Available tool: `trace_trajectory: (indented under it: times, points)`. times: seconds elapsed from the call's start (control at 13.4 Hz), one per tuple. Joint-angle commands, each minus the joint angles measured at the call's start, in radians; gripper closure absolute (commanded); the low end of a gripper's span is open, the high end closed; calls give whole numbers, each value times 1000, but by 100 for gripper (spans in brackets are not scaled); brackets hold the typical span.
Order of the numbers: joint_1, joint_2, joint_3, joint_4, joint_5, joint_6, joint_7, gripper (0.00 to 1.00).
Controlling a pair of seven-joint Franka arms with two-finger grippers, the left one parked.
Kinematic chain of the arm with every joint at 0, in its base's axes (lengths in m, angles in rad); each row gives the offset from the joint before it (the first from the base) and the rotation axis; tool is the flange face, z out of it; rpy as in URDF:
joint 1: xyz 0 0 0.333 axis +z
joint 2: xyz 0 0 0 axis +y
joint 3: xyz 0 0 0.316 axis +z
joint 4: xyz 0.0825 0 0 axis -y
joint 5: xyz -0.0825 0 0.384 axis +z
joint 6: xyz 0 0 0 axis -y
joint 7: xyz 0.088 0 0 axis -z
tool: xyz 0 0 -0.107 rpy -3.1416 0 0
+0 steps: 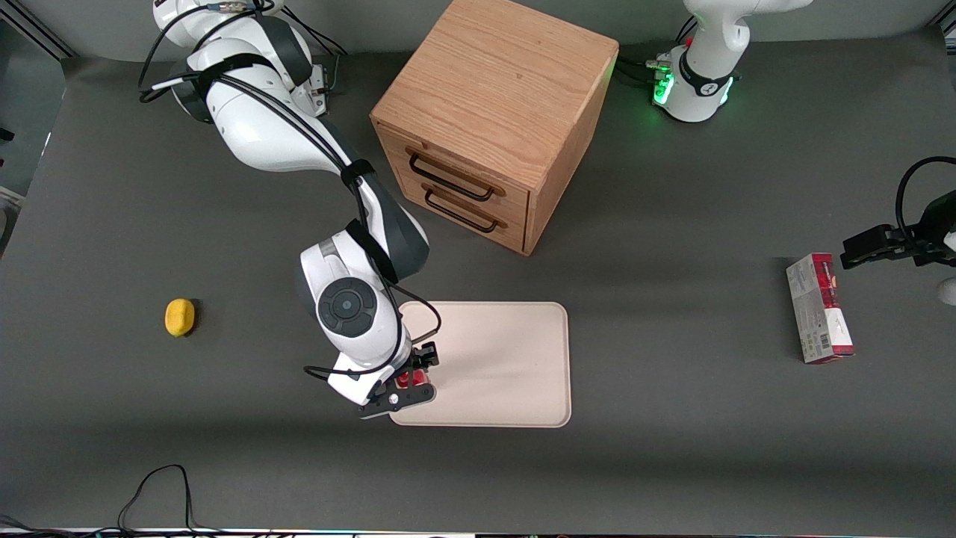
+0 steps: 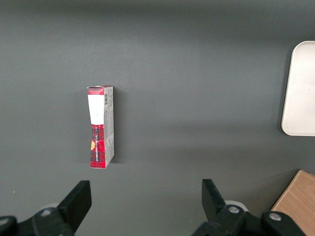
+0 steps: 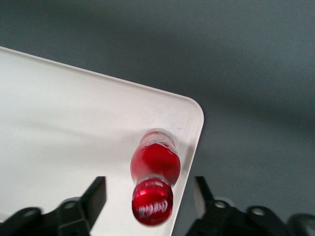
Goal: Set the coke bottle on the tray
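Observation:
The coke bottle (image 3: pixel 155 164), small and red with a red cap, stands upright on the cream-white tray (image 3: pixel 74 113), close to one rounded corner and its rim. My right gripper (image 3: pixel 150 189) is directly above it. The fingers are open, higher than the cap, with a gap between them and the bottle below. In the front view the gripper (image 1: pixel 409 377) hovers over the tray (image 1: pixel 500 359) at the corner nearest the camera, toward the working arm's end. Only a bit of the red bottle (image 1: pixel 403 380) shows under the hand. The tray's edge also shows in the left wrist view (image 2: pixel 300 88).
A wooden drawer cabinet (image 1: pixel 485 127) stands farther from the camera than the tray. A yellow lemon (image 1: pixel 179 317) lies toward the working arm's end of the table. A red-and-white carton (image 1: pixel 819 308) lies toward the parked arm's end and also shows in the left wrist view (image 2: pixel 101 126).

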Motion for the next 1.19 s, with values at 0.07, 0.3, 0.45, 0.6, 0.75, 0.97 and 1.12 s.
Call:
trace_trajectory:
  times: [0.07,0.3,0.45,0.6,0.75,0.97,1.12]
  points:
    - [3,-91,4,5,-12,-94,-2,0]
    - [3,-200,2,0,-13,-215,-10,0]
    - [3,-281,1,-18,-13,-339,-1,0]
    - [0,-403,-5,-136,-12,-369,-1,0]
    - [-18,-567,-13,-344,-5,-327,-1,0]
    - [-98,-749,-18,-573,30,-265,-17,0]
    - [-152,-807,-19,-624,36,-266,-30,0]
